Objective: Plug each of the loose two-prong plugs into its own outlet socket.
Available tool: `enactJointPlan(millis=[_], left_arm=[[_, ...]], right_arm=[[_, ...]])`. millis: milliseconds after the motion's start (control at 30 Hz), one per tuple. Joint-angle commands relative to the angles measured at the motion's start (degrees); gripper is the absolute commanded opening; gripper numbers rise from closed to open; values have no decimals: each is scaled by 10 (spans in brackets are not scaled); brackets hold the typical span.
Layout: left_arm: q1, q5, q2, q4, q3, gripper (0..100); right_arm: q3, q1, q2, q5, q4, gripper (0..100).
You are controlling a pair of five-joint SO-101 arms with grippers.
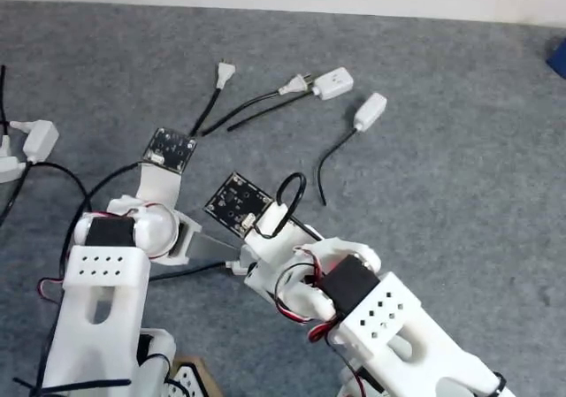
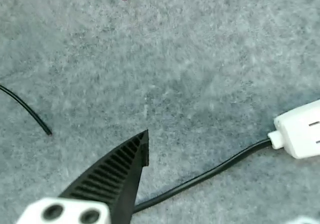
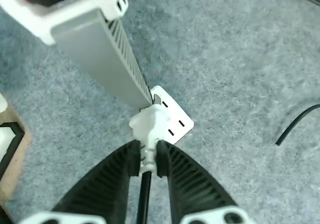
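In the right wrist view, my right gripper (image 3: 147,151) is shut on a white two-prong plug (image 3: 150,124) with a black cable. The plug's front end rests against a flat white outlet socket (image 3: 177,121) on the carpet, and its prongs are hidden. A grey ribbed finger (image 3: 107,49) of the left gripper comes down onto that socket's edge. The left wrist view shows one black finger (image 2: 120,174), with a white socket (image 2: 300,134) and its black cable (image 2: 210,174) off to the side. From above, the left finger (image 1: 212,247) points at the right arm (image 1: 354,291).
Grey carpet covers the table. At the back lie a loose plug (image 1: 225,74), another plug (image 1: 294,85) beside a white socket (image 1: 334,82), and one more white socket (image 1: 371,110) with a black lead. White adapters (image 1: 35,139) sit at the left edge.
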Motion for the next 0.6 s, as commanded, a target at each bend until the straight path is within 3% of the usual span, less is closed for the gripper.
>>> enactJointPlan(millis=[0, 300, 567], left_arm=[[12, -3, -1, -11, 7, 553], [17, -4, -5, -45, 44, 553], [-93, -3, -5, -86, 6, 553]], right_arm=[[-32, 0, -12, -5, -11, 7], [-51, 22, -7, 4, -5, 7], [-56, 22, -7, 27, 27, 7]])
